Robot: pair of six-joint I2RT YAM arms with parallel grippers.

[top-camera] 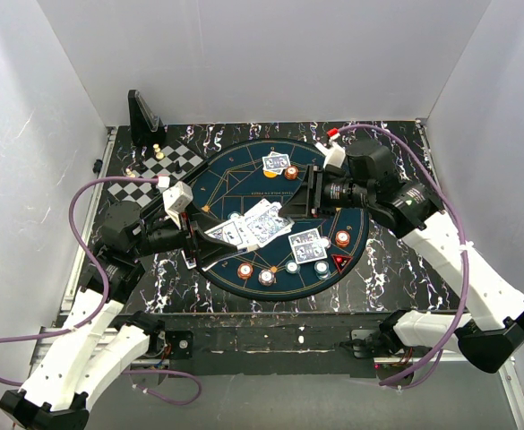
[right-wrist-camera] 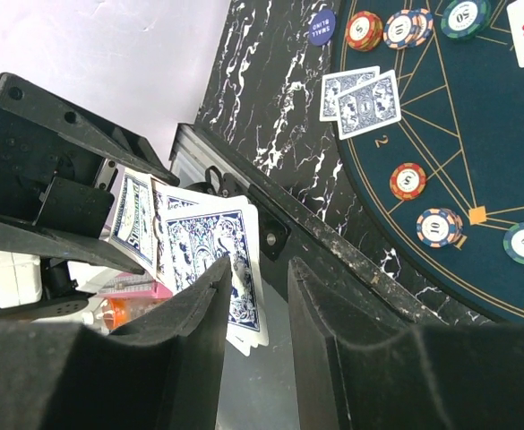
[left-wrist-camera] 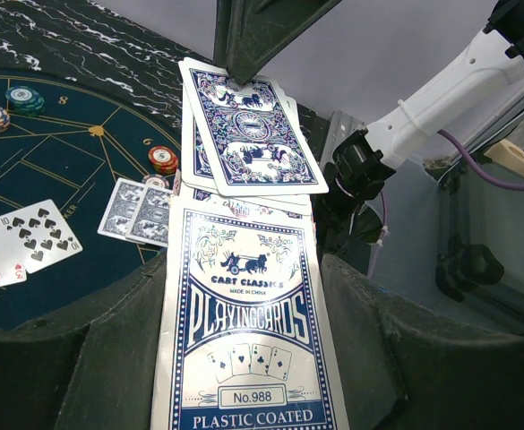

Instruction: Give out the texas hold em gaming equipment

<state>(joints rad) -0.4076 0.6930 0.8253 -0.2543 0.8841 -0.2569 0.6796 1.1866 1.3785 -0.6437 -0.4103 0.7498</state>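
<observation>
My left gripper (top-camera: pixel 228 236) is shut on a blue and white playing card box (left-wrist-camera: pixel 248 358), held over the near left part of the mat. Several blue-backed cards (left-wrist-camera: pixel 248 125) stick out of the box's far end. My right gripper (top-camera: pixel 295 208) reaches in from the right, and its tips meet the top card's far edge in the left wrist view. In the right wrist view, the right gripper (right-wrist-camera: pixel 260 269) has a narrow gap between its fingers. The fanned cards (right-wrist-camera: pixel 212 255) lie mostly behind the left finger (right-wrist-camera: pixel 194 313), with one edge showing in the gap.
The round dark blue mat (top-camera: pixel 244 179) holds blue-backed card pairs (top-camera: pixel 276 163) (top-camera: pixel 306 244), face-up cards (left-wrist-camera: pixel 24 246), several chips (top-camera: pixel 244 269) (top-camera: pixel 342 238) and a red marker (top-camera: pixel 340 262). A checkered chess board (top-camera: pixel 154 175) and a black stand (top-camera: pixel 143 116) sit at the back left.
</observation>
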